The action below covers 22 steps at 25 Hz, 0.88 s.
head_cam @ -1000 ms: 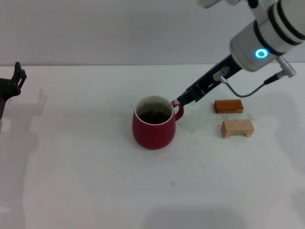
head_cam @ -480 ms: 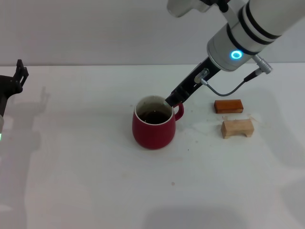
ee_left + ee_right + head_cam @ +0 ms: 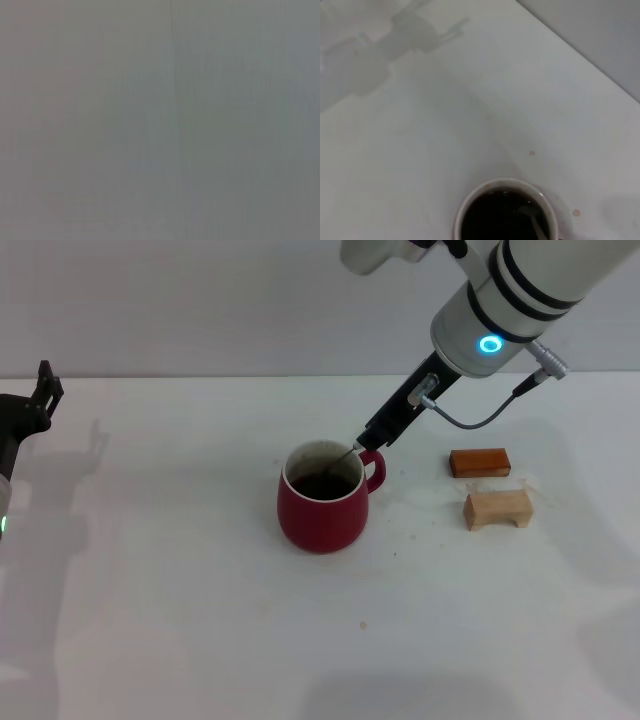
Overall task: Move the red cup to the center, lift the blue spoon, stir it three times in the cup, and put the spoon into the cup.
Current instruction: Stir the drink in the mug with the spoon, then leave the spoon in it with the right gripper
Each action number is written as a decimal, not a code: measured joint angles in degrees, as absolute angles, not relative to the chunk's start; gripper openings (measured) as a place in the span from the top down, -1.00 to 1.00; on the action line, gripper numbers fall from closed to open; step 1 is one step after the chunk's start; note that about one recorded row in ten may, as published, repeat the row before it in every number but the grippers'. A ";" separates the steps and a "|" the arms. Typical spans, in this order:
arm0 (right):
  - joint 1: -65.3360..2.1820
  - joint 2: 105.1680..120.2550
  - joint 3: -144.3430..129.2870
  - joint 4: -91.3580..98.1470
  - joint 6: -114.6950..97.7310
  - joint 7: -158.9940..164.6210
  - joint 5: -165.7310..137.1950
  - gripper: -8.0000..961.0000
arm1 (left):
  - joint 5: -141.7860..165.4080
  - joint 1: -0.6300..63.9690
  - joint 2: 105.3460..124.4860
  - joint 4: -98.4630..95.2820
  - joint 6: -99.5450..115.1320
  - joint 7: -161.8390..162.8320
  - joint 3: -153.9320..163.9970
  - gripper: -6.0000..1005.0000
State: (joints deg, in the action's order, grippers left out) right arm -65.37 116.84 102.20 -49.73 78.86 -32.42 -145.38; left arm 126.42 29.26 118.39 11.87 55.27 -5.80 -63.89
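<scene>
The red cup (image 3: 322, 508) stands on the white table, near the middle, with dark liquid inside and its handle to the right. My right gripper (image 3: 369, 440) hangs just above the cup's right rim, over the handle, shut on the blue spoon (image 3: 346, 454). Only the spoon's grey metal neck shows, slanting down into the liquid; its blue handle is hidden in the gripper. The right wrist view looks down into the cup (image 3: 470, 210) and shows the spoon's bowl (image 3: 534, 222) in the dark liquid. My left gripper (image 3: 38, 400) is parked at the far left edge.
An orange wooden block (image 3: 480, 461) and a tan wooden block (image 3: 498, 508) lie to the right of the cup. The white table (image 3: 180, 620) stretches in front and to the left. The left wrist view shows only a grey surface.
My right gripper has swung from beside the cup's handle to over the rim, then drawn back up a little. The spoon's metal neck now shows in the liquid.
</scene>
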 joint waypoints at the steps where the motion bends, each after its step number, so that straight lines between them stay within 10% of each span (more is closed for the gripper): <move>1: -65.58 116.86 102.14 -49.72 79.18 -32.42 -145.69 0.44 | 126.42 29.29 118.39 11.87 55.27 -5.80 -63.89 -0.70; 22: -68.06 118.49 100.65 -49.29 80.01 -32.48 -142.69 0.42 | 126.39 29.23 118.29 11.86 55.67 -5.53 -63.89 -0.70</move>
